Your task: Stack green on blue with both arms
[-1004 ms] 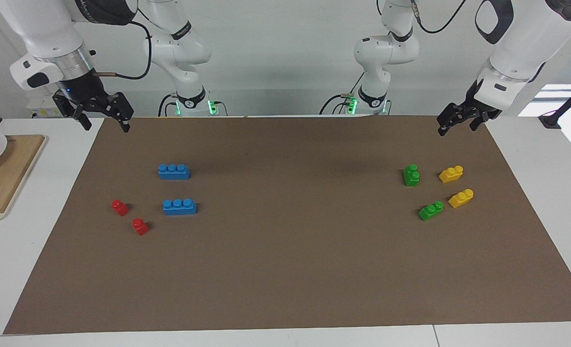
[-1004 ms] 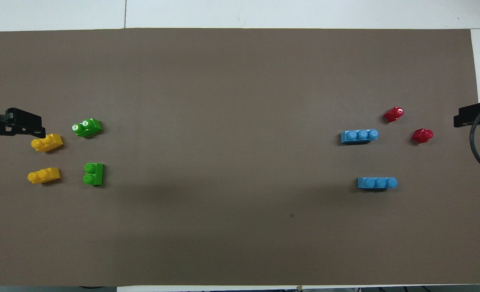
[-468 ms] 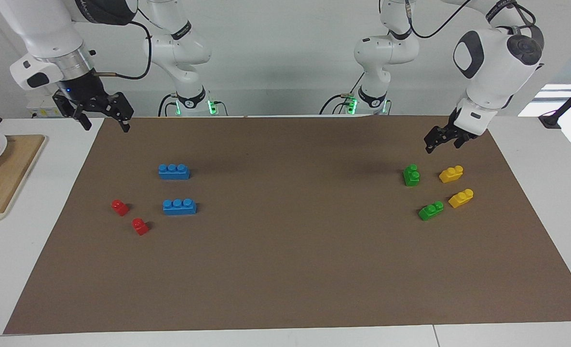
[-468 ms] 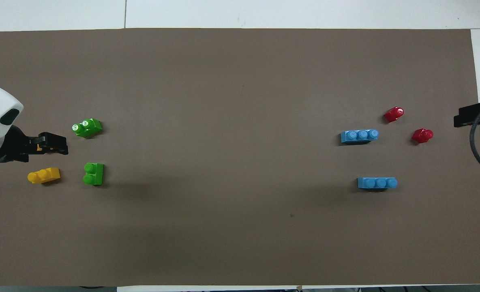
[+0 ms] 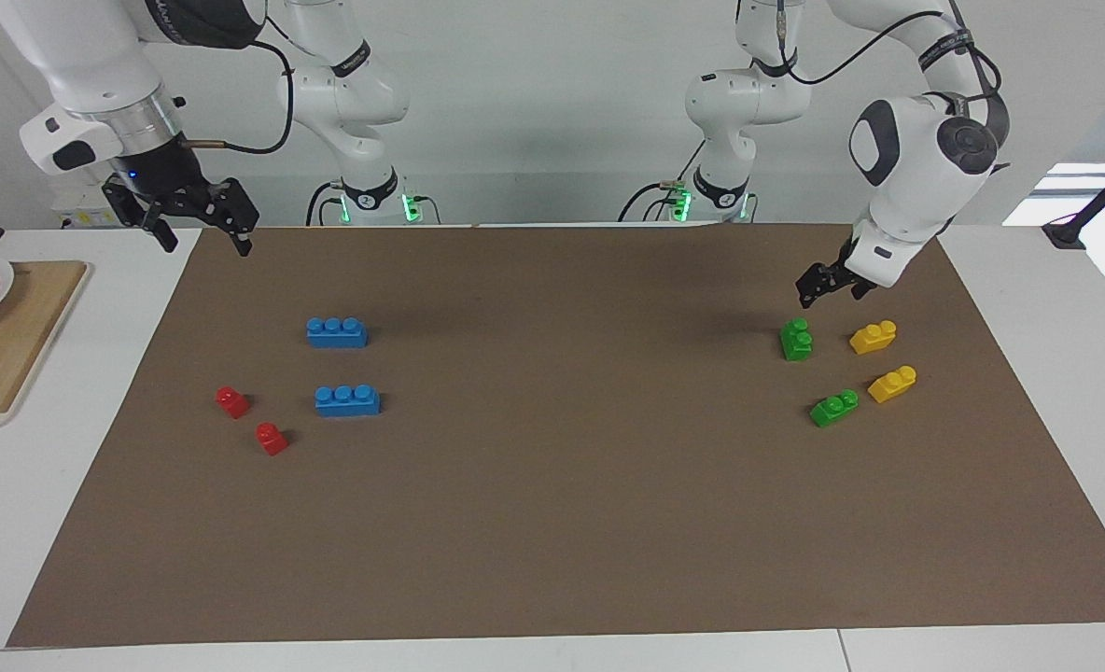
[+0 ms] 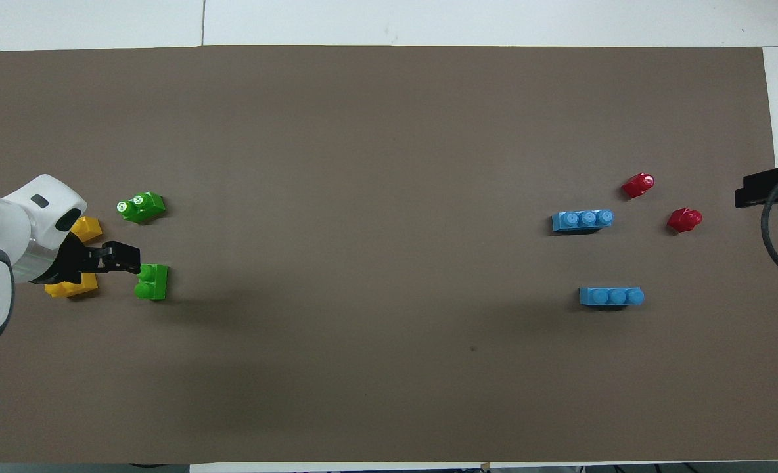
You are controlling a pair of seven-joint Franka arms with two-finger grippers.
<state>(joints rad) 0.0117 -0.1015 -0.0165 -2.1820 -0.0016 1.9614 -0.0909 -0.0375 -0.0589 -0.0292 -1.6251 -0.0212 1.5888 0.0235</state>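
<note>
Left end effector (image 5: 809, 291) moved over green brick (image 5: 796, 340), mat middle bare

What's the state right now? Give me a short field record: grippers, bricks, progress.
left gripper: open, in the air just above the green brick nearer the robots, not touching
right gripper: open, waiting over its end of the mat
blue bricks: both flat on the mat, toward the right arm's end
progress: nothing grasped or stacked
</note>
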